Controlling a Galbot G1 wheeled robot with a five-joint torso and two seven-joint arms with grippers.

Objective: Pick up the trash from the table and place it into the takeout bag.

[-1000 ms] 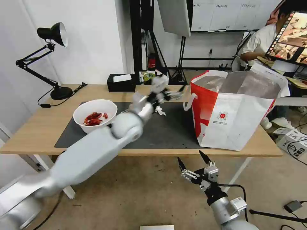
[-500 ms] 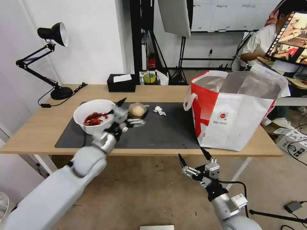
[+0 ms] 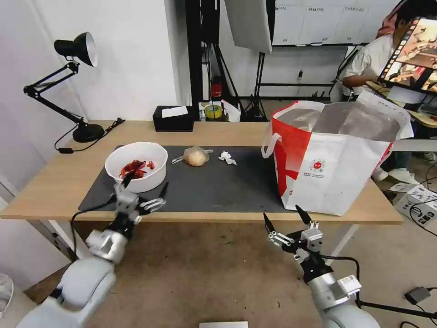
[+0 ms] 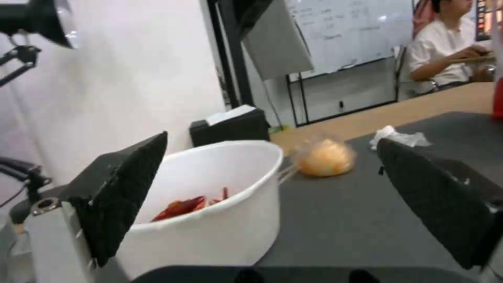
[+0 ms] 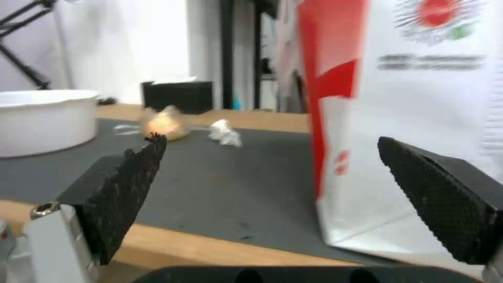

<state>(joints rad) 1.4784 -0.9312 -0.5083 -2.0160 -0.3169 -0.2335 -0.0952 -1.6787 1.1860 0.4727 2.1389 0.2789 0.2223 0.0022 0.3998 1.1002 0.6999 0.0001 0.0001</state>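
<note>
On the dark mat of the table (image 3: 227, 132) stand a white bowl (image 3: 135, 165) (image 4: 210, 204) of red shells, a clear bag with a yellowish lump (image 3: 195, 156) (image 4: 324, 157) and a crumpled tissue (image 3: 226, 157) (image 5: 224, 133). At the right end the takeout bag (image 3: 337, 159) (image 5: 419, 118) stands upright with its mouth wide. My left gripper (image 3: 145, 184) (image 4: 272, 139) is open and empty at the table's front edge, just in front of the bowl. Below the front edge, near the takeout bag's lower corner, my right gripper (image 3: 283, 217) (image 5: 267, 141) hangs open and empty.
A black tissue box (image 3: 173, 118) sits at the table's back edge, and a black desk lamp (image 3: 75, 86) stands at the back left. Beyond the takeout bag a person sits at a desk. The floor lies below the table's front edge.
My left arm has drawn back from over the mat near the takeout bag to the front edge by the bowl, its gripper empty. The right gripper has drifted slightly right.
</note>
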